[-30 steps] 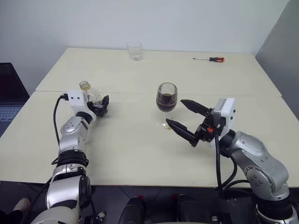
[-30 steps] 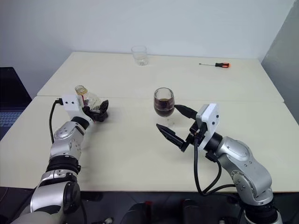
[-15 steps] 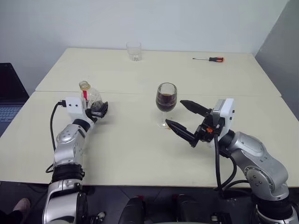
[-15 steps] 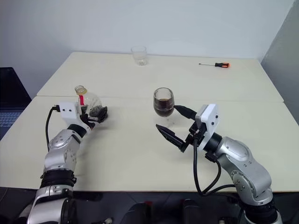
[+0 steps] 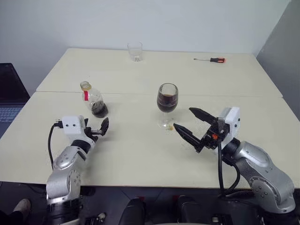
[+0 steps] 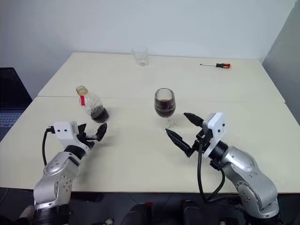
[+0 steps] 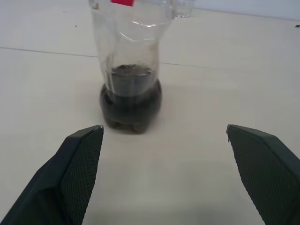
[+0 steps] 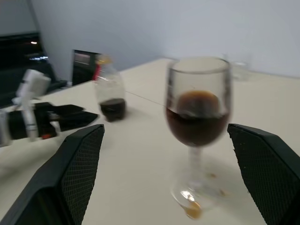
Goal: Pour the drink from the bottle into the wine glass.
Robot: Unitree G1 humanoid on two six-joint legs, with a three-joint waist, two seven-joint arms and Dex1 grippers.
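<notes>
1. The left pincer [image 5: 101, 128] sits low over the near part of the desk [image 5: 140, 154], its forearm bent up from the front edge and pointing roughly level toward the bottle [image 5: 95, 101]. Its two black fingers are spread wide and grip nothing; the bottle stands just beyond their tips, apart from them.
2. The right pincer [image 5: 188, 125] reaches in from the right, angled toward the robot's left, with its fingers likewise spread wide and empty. The wine glass [image 5: 167, 104] stands just beyond the tips, not touched.
3. The bottle stands upright on the desk, left of centre. It is thin clear plastic, dented and creased in its walls, with a rounded base, a narrow uncapped neck and a red label strip near the top.
4. The drink [image 7: 131, 101] is dark brown, almost black. A small amount fills the bottom of the bottle, and more fills about the lower half of the wine glass's bowl.
5. The wine glass is smooth clear glass with a rounded bowl, a thin stem and a round foot. It stands upright near the desk's middle, and small brownish drops lie on and beside the foot.
6. The finger pads [image 7: 77, 173] are matte black with a fine cross-hatched texture.
7. The desk is pale cream and smooth, with a seam across it behind the bottle. On the far part stand a short clear tumbler [image 5: 135, 51] and a screwdriver [image 5: 211, 59] with a red-orange handle.
</notes>
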